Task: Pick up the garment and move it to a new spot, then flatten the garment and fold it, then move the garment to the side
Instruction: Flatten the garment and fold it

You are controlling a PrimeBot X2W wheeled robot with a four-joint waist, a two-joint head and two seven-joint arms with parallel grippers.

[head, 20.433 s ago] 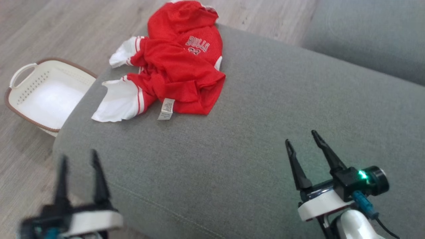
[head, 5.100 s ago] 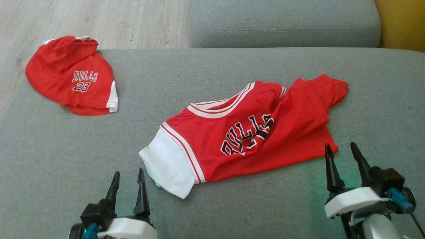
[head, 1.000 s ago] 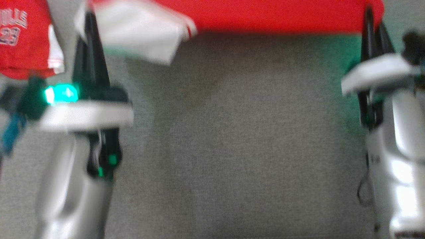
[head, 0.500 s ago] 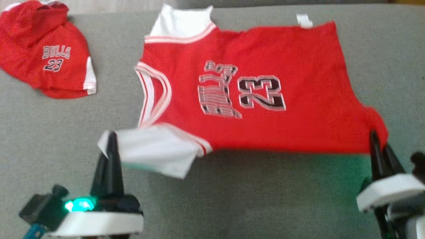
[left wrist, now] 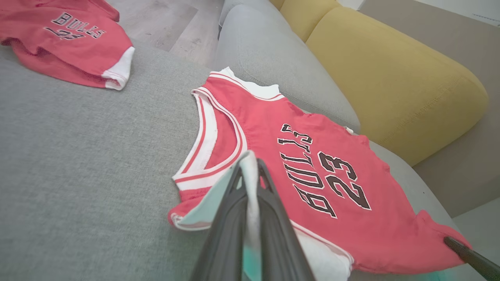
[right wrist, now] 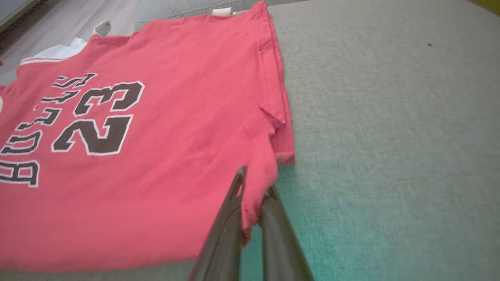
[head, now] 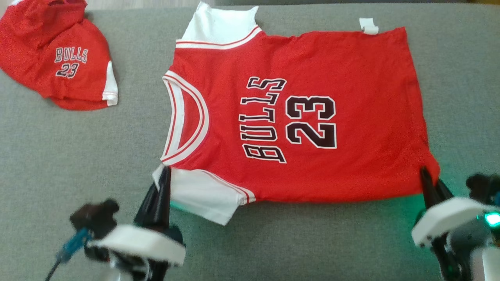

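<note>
The garment [head: 297,117], a red jersey with white sleeves and "BULLS 23" in black, lies spread flat on the grey sofa cushion [head: 78,156], neck to the left. My left gripper [head: 166,173] is shut on the near white sleeve, which the left wrist view shows pinched between its fingers [left wrist: 250,171]. At the lower right, my right gripper [head: 425,173] is shut on the jersey's near hem corner; that red corner [right wrist: 258,183] drapes between the fingers in the right wrist view.
Red shorts [head: 58,58] with a small "BULLS 23" print lie bunched at the cushion's far left. A grey back cushion [left wrist: 273,58] and a yellow cushion [left wrist: 390,78] stand behind the jersey. Wood floor [left wrist: 172,23] shows beyond the sofa.
The jersey was lying partly folded over and now lies flat. Both grippers have shut on the sleeve and the hem corner. The camera has moved too.
</note>
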